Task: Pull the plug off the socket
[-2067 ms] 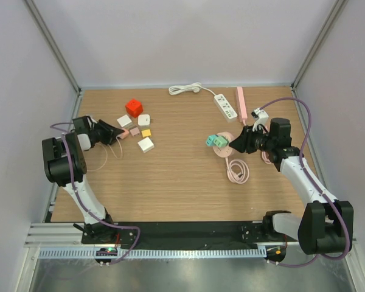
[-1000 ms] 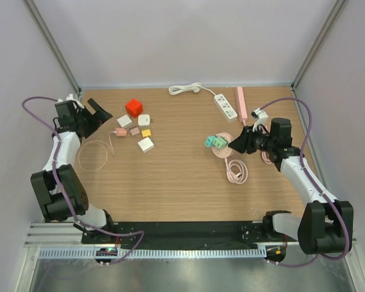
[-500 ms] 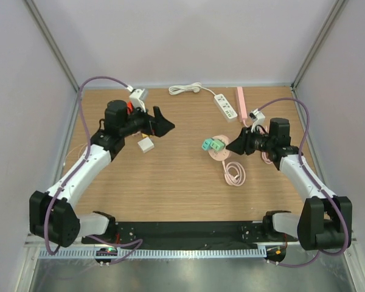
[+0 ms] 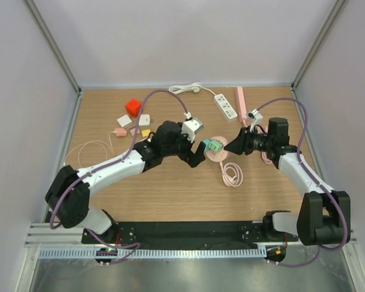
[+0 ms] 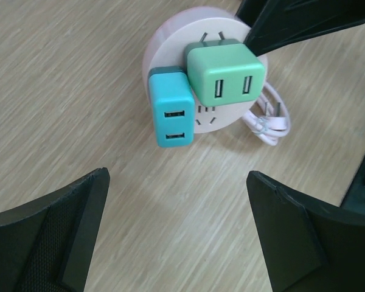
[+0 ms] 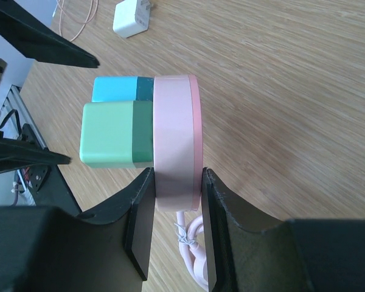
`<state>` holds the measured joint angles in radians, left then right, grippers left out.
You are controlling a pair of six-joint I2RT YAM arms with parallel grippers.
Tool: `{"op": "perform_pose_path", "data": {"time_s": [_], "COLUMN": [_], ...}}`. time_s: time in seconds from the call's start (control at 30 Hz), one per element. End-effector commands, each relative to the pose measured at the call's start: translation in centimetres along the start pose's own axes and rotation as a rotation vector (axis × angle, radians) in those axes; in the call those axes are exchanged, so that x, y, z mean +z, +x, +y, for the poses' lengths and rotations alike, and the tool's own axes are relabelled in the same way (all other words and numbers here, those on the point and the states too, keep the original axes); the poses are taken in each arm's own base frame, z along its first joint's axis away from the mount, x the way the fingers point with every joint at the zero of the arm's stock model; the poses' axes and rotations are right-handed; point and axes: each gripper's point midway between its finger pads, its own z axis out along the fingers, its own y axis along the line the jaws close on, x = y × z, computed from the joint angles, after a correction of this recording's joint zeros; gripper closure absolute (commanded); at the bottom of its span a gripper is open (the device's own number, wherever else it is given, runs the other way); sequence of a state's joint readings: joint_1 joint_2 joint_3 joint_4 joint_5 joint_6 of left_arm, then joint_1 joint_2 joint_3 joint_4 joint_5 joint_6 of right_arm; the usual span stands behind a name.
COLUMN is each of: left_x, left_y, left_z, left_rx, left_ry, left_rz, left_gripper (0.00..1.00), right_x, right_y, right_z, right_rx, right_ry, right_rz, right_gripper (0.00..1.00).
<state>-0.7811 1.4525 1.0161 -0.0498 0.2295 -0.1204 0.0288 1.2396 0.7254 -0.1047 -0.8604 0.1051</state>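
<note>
**A:** What lies nearest on the worktop?

**B:** Toward the near edge, right of the middle, there's a coiled pink cord lying flat. It leads up to the socket just behind it.

**A:** And the socket itself?

**B:** The round pink socket is a little right of the worktop's centre, tipped up on its edge. The right gripper is clamped on it, one finger against each flat side. Whether the disc touches the wood, I can't tell.

**A:** The plugs?

**B:** There are two, side by side on its face and both pushed in. One is a green plug and one a blue plug. They touch each other, with their USB ports facing outward.

**A:** The other arm?

**B:** The left gripper hangs just in front of those plugs with its fingers spread wide. It holds nothing and touches neither plug.

**A:** Further back?

**B:** Toward the far left corner sits a red cube with small white chargers near it. By the far edge, right of the middle, a white power strip and a pink power strip lie next to each other.
</note>
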Motion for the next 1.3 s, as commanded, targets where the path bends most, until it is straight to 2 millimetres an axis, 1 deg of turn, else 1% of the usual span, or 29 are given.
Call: {"op": "perform_pose_path", "data": {"time_s": [0.0,0.07,0.1,0.13,0.17,0.2,0.23,0.3,0.37,0.4,0.47,0.5,0.53,0.57,0.63,0.67,0.7,0.73,0.77,0.8,0.83,0.9,0.93,0.97,1.0,1.03,1.07,1.13,1.27], "left_x": [1.2,1.8,2.5,2.7,3.4,3.7,3.9,4.9,5.4,6.0,6.3,6.5,6.6,6.6,6.6,6.6,6.5,6.4,6.4,6.3,6.1,5.9,5.8,5.5,5.5,5.5,5.5,5.7,6.1], "left_y": [-3.3,-3.2,-2.6,-3.1,-3.2,-2.8,-3.5,-3.2,-3.9,-3.6,-4.0,-3.9,-3.9,-3.8,-3.7,-3.7,-3.4,-3.5,-4.1,-3.6,-4.5,-4.6,-4.6,-5.1,-5.3,-5.2,-5.3,-5.6,-5.7], "left_z": [1.3,1.4,1.2,1.4,0.9,0.7,1.0,1.1,1.1,1.0,0.9,0.8,0.7,0.7,0.6,0.5,0.3,0.1,-0.1,-0.2,-0.4,-0.5,-0.5,-0.7,-0.8,-0.8,-0.9,-0.9,-1.7], "left_rx": [0.109,0.117,0.122,0.124,0.128,0.13,0.128,0.123,0.116,0.108,0.102,0.099,0.096,0.095,0.09,0.089,0.087,0.081,0.075,0.071,0.061,0.05,0.039,0.029,0.024,0.018,0.012,0.008,-0.001], "left_ry": [-0.114,-0.139,-0.138,-0.157,-0.146,-0.141,-0.168,-0.19,-0.199,-0.197,-0.193,-0.187,-0.183,-0.181,-0.178,-0.171,-0.159,-0.151,-0.143,-0.135,-0.129,-0.123,-0.125,-0.121,-0.116,-0.112,-0.111,-0.109,-0.065], "left_rz": [-0.074,-0.064,-0.045,-0.051,-0.049,-0.038,-0.05,-0.037,-0.049,-0.039,-0.047,-0.042,-0.041,-0.041,-0.038,-0.039,-0.035,-0.038,-0.066,-0.066,-0.109,-0.147,-0.157,-0.177,-0.196,-0.198,-0.204,-0.213,-0.225], "left_gripper": [0.01,0.02,0.03,0.03,0.04,0.05,0.07,0.12,0.15,0.24,0.32,0.43,0.51,0.64,0.78,0.82,0.9,0.95,1.0,1.0,1.0,1.0,0.96,0.84,0.79,0.73,0.68,0.66,0.66], "right_x": [-0.2,-0.3,-0.2,-0.2,-0.2,-0.2,-0.2,-0.2,-0.2,-0.2,-0.2,-0.2,-0.2,-0.2,-0.2,-0.1,0.0,0.0,0.0,0.1,0.1,0.2,0.2,0.1,0.2,0.2,0.2,0.3,0.3], "right_y": [-2.7,-2.7,-2.7,-2.7,-2.7,-2.6,-2.6,-2.7,-2.7,-2.7,-2.7,-2.7,-2.7,-2.7,-2.7,-2.6,-2.5,-2.6,-2.6,-2.5,-2.5,-2.3,-2.3,-2.3,-2.2,-2.1,-2.5,-2.5,-2.6], "right_z": [1.6,1.7,1.6,1.7,1.7,1.7,1.7,1.7,1.7,1.8,1.7,1.8,1.7,1.8,1.7,1.6,1.8,1.7,1.7,1.6,1.7,1.8,1.8,1.8,1.8,1.9,1.9,1.9,2.0], "right_rx": [-0.068,-0.07,-0.065,-0.065,-0.063,-0.063,-0.063,-0.063,-0.062,-0.062,-0.063,-0.063,-0.064,-0.063,-0.059,-0.052,-0.05,-0.046,-0.044,-0.035,-0.028,-0.018,-0.009,-0.004,-0.002,0.004,-0.014,-0.007,0.01], "right_ry": [-0.073,-0.075,-0.075,-0.079,-0.08,-0.081,-0.081,-0.083,-0.084,-0.084,-0.081,-0.083,-0.083,-0.084,-0.086,-0.086,-0.094,-0.093,-0.094,-0.099,-0.102,-0.115,-0.118,-0.119,-0.123,-0.127,-0.131,-0.138,-0.155], "right_rz": [-0.07,-0.072,-0.07,-0.069,-0.07,-0.069,-0.069,-0.069,-0.069,-0.069,-0.07,-0.069,-0.07,-0.07,-0.068,-0.065,-0.061,-0.061,-0.061,-0.056,-0.056,-0.048,-0.047,-0.046,-0.044,-0.041,-0.056,-0.055,-0.055], "right_gripper": [0.99,0.99,0.99,0.99,0.99,0.99,0.99,0.99,0.99,0.99,0.99,0.99,0.99,0.99,0.99,0.99,0.99,0.99,0.99,0.99,0.99,0.99,0.99,0.99,0.99,0.99,0.99,0.99,0.99]}}
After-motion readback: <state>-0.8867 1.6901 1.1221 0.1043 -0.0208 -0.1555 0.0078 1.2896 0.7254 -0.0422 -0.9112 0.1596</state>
